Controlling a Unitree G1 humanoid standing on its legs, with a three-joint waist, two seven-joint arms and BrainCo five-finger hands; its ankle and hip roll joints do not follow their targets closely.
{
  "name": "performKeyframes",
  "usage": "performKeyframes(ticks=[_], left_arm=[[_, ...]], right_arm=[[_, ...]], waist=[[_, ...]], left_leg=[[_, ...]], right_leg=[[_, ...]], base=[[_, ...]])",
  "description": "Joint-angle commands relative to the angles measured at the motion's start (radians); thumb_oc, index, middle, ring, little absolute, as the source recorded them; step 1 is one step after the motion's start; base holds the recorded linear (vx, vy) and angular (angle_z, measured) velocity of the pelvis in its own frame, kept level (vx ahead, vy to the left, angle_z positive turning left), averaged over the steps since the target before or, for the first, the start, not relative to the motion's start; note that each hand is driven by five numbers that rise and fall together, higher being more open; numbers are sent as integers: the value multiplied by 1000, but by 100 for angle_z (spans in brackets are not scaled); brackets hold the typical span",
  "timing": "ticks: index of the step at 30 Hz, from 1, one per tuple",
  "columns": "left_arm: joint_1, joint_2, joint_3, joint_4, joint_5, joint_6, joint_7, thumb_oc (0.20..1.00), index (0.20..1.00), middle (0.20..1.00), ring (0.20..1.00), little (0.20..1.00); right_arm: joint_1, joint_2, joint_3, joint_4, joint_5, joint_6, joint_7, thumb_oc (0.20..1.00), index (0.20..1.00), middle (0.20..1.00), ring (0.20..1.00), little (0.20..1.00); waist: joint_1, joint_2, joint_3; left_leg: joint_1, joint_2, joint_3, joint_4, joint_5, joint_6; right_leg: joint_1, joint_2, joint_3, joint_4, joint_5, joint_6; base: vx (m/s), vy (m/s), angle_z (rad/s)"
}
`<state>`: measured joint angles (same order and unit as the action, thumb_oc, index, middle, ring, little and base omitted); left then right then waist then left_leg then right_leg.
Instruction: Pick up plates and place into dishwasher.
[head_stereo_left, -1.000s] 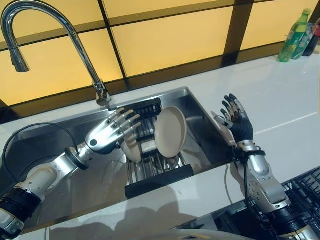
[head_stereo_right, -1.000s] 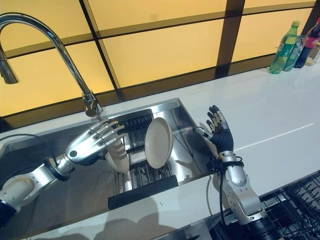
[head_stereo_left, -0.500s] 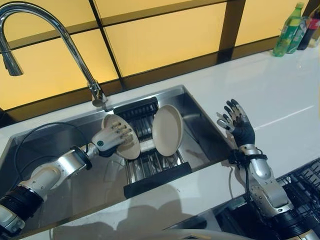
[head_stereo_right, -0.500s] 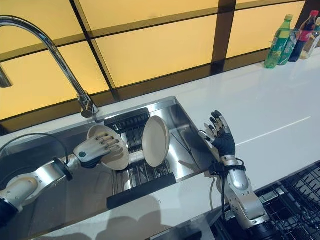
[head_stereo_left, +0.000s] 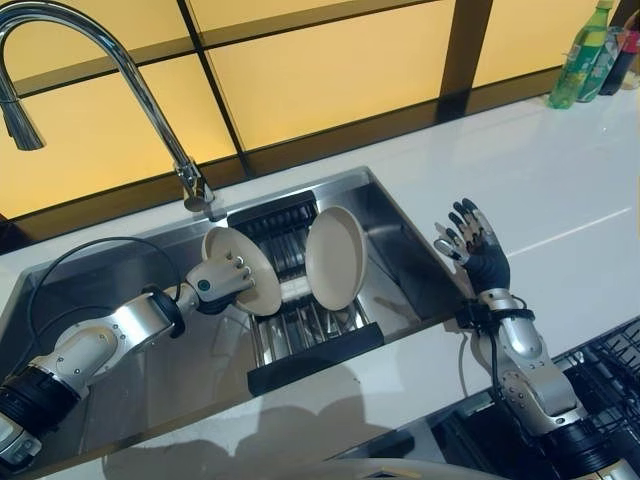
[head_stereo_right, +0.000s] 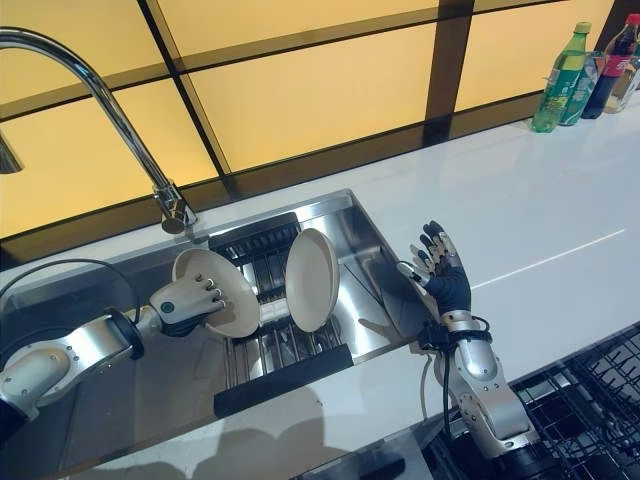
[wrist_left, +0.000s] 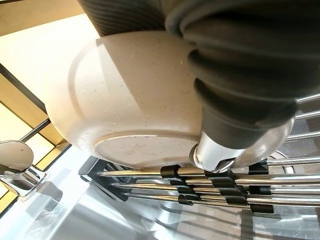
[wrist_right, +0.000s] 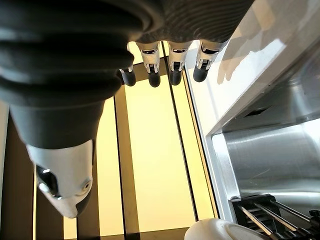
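Two beige plates stand in a black-ended wire rack inside the steel sink. My left hand is shut on the left plate: fingers lie over its face and the thumb presses its underside. The right plate stands on edge in the rack, untouched. Over the counter by the sink's right rim, my right hand is held up open with its fingers spread and nothing in it.
A tall curved tap rises behind the sink's left half. Bottles stand at the counter's far right. The black wire dishwasher rack shows at the lower right, below the white counter.
My left hand, open above the left plate a second ago, has come down and closed on it, and the plate now leans over more. The right hand has barely moved.
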<state>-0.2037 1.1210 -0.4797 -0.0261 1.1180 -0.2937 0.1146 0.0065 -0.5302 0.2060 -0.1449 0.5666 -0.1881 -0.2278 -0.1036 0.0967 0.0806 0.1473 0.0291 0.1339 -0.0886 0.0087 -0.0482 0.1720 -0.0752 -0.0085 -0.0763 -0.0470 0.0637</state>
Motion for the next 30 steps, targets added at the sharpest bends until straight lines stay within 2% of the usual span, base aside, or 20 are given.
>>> performKeyframes(ticks=[1,5,7,10,13,16,21,25,30], left_arm=[[-43,63,81,44,-17,29,35,200,200,200,200,200],[-49,97,127,25,-18,17,51,200,200,200,200,200],[-40,113,161,-5,-39,-18,26,200,200,200,200,200],[-23,141,221,-52,-44,-35,11,200,200,200,200,200],[-18,157,252,-84,-44,-10,5,200,200,200,200,200],[-11,167,304,-118,-30,45,14,200,200,200,200,200],[43,148,415,-171,-8,61,71,200,200,200,200,200],[68,135,453,-196,-8,53,108,200,200,200,200,200],[67,128,472,-221,-151,15,198,200,200,200,200,200]], right_arm=[[-31,-40,-4,-54,24,-28,-4,1000,1000,1000,1000,1000],[-34,-48,-9,-57,31,-27,-10,1000,1000,1000,1000,1000],[-31,-49,-17,-62,32,-25,-9,1000,1000,1000,1000,1000],[-30,-58,-37,-71,43,-16,-2,1000,1000,1000,1000,1000],[-31,-64,-39,-79,49,-15,-7,1000,1000,1000,1000,1000],[-29,-70,-51,-86,56,-13,-8,1000,1000,1000,1000,1000],[-22,-66,-78,-97,49,-16,-7,1000,1000,1000,1000,1000],[-27,-71,-87,-107,39,-20,-9,1000,1000,1000,1000,1000],[-77,-127,-100,-168,21,-62,-10,1000,1000,1000,1000,1000]], waist=[[23,-41,-50],[34,-41,-53],[40,-41,-56],[50,-40,-61],[54,-41,-64],[63,-44,-69],[83,-50,-74],[91,-55,-78],[104,-61,-78]], left_leg=[[-10,-42,-2,11,-83,49],[-15,-40,-6,10,-81,47],[-16,-39,-7,10,-81,45],[-20,-38,-13,10,-79,43],[-24,-38,-18,10,-78,42],[-29,-37,-21,11,-76,40],[-36,-34,-32,11,-74,35],[-40,-33,-37,10,-73,32],[-44,-30,-45,11,-74,29]], right_leg=[[-84,-35,-13,26,36,88],[-84,-36,-24,23,38,86],[-83,-37,-29,21,38,85],[-82,-37,-38,18,38,84],[-83,-38,-45,17,37,83],[-82,-37,-53,15,36,80],[-81,-36,-70,11,34,75],[-80,-36,-80,8,34,73],[-81,-33,-85,8,33,70]], base=[[0,0,0],[-26,-9,1],[0,0,0],[-23,-8,3],[-32,-13,10],[-38,-13,5],[-48,-8,4],[-46,-10,7],[-58,-9,1]])
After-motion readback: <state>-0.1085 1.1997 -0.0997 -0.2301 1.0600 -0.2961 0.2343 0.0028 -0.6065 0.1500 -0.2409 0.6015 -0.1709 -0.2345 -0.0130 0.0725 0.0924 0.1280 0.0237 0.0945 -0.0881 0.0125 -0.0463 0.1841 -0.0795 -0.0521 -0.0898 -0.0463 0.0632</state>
